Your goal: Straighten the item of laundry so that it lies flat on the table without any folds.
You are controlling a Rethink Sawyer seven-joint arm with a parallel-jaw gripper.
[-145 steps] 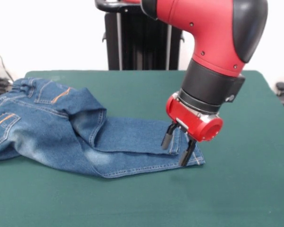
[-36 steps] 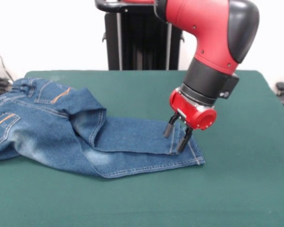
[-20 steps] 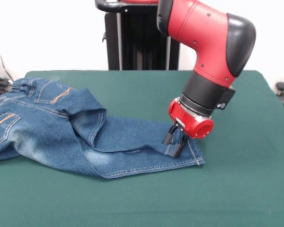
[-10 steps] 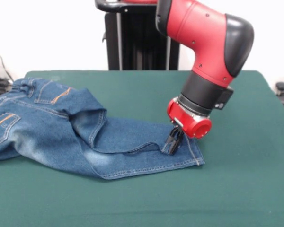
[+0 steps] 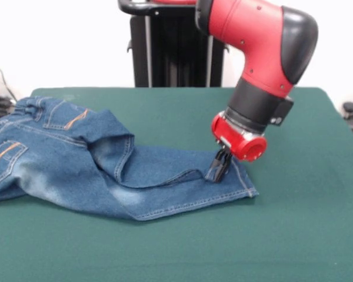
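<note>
Gripper (image 5: 220,166) clenched on upper leg hem of jeans (image 5: 94,161), near right end. Legs overlapped, waist bunched far left; flattening on table (image 5: 294,235) barely begun.

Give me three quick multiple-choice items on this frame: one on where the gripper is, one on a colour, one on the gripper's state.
1. Where on the jeans is the gripper?
A. at the waistband
B. near the leg's hem end
C. on a back pocket

2. What colour is the stitching on the back pockets?
A. orange
B. white
C. green

3. What is the gripper's state?
A. open, clear of the cloth
B. open, pressed flat on the table
C. shut on a pinch of denim

Answers:
1 B: its tips meet the cloth close to the hem, far from the waistband.
2 A: orange lines show on the pockets.
3 C: the fingers are together with a raised ridge of fabric between them, above the green table.
</note>
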